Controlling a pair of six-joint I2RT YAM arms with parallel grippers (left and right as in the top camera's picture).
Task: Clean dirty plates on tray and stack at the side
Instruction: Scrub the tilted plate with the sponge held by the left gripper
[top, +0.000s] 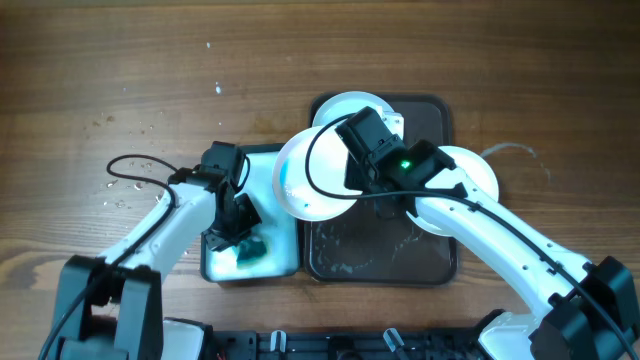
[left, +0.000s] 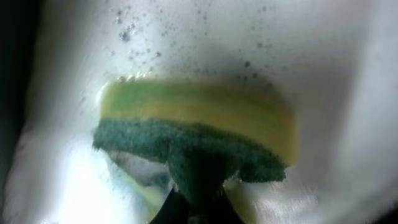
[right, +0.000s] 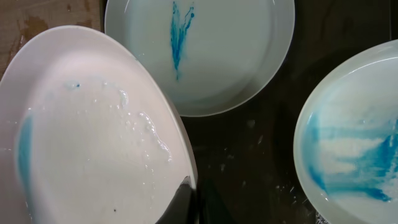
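My right gripper (right: 189, 196) is shut on the rim of a wet white plate (top: 305, 180), held tilted above the left edge of the dark brown tray (top: 440, 268); the plate (right: 93, 130) has foam and a blue smear at its left. Two more plates lie on the tray: one at the back (right: 205, 50) with a blue streak, one at the right (right: 354, 137) with wide blue smears. My left gripper (left: 196, 208) is shut on a green and yellow sponge (left: 199, 140) pressed into the small white tray (top: 225, 268), left of the held plate.
Water drops lie on the wooden table left of the white tray, and a thin cable loops above it from my left arm. The dark tray's floor (right: 249, 155) is wet with specks. Bare wood shows at the back and far left.
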